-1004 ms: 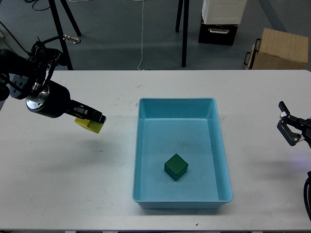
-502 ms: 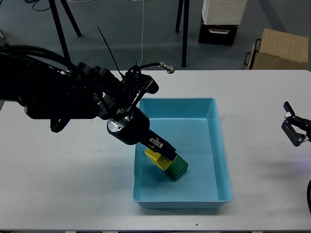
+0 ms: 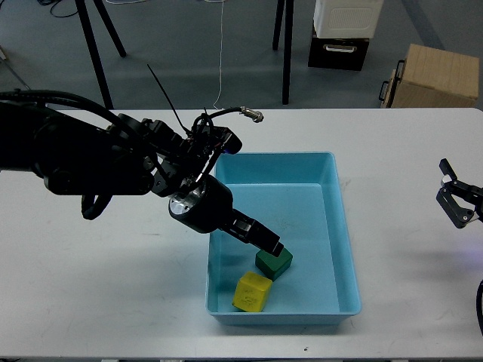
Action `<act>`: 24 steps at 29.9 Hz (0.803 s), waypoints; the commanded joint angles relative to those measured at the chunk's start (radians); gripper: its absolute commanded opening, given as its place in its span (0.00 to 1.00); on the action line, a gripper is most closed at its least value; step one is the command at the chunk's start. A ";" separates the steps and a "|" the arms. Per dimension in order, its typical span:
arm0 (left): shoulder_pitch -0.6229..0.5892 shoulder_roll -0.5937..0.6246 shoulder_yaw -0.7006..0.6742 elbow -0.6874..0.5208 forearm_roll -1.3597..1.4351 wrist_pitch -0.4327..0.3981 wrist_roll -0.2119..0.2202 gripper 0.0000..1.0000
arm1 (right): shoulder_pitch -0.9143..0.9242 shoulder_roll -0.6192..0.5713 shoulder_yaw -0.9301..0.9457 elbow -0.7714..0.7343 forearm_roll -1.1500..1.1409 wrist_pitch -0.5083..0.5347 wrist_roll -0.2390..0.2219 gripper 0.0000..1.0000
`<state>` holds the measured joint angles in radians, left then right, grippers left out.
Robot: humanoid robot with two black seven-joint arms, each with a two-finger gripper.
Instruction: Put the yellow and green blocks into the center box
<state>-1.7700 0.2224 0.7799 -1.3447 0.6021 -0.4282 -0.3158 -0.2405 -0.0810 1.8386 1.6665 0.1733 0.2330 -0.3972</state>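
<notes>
While left arm is stretched over light-blue rectangular plastic box (image 3: 343, 226) on white counter (image 3: 113, 286), left gripper (image 3: 270, 246) is seen low inside box, just above dark-green cube block (image 3: 275, 263); finger spread cannot be told, nothing visibly pinched. Yellow cube block (image 3: 251, 292) lies tilted on box floor near front-left corner, just beside green block, apart from gripper. Right gripper (image 3: 457, 201) is seen at right edge above counter, fingers spread, empty, well apart from box.
</notes>
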 commanded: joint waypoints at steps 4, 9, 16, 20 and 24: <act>0.014 0.110 -0.111 0.108 -0.135 0.136 -0.048 1.00 | -0.002 0.001 0.001 0.001 0.000 0.002 0.003 1.00; 0.108 0.234 -0.344 0.231 -0.212 0.180 -0.109 1.00 | -0.002 0.004 -0.002 0.001 0.000 0.002 0.006 1.00; 0.403 0.337 -0.828 0.260 -0.213 0.178 -0.115 1.00 | 0.000 0.006 -0.006 -0.001 0.000 0.002 0.006 1.00; 0.542 0.339 -1.058 0.263 -0.216 0.146 -0.127 1.00 | 0.000 0.006 -0.007 -0.001 0.000 0.002 0.006 1.00; 0.648 0.316 -1.250 0.249 -0.258 0.126 -0.164 1.00 | 0.000 0.006 -0.007 -0.002 0.000 0.002 0.006 1.00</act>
<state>-1.2016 0.5552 -0.3314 -1.0843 0.3794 -0.2896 -0.4530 -0.2408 -0.0740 1.8314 1.6651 0.1733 0.2349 -0.3911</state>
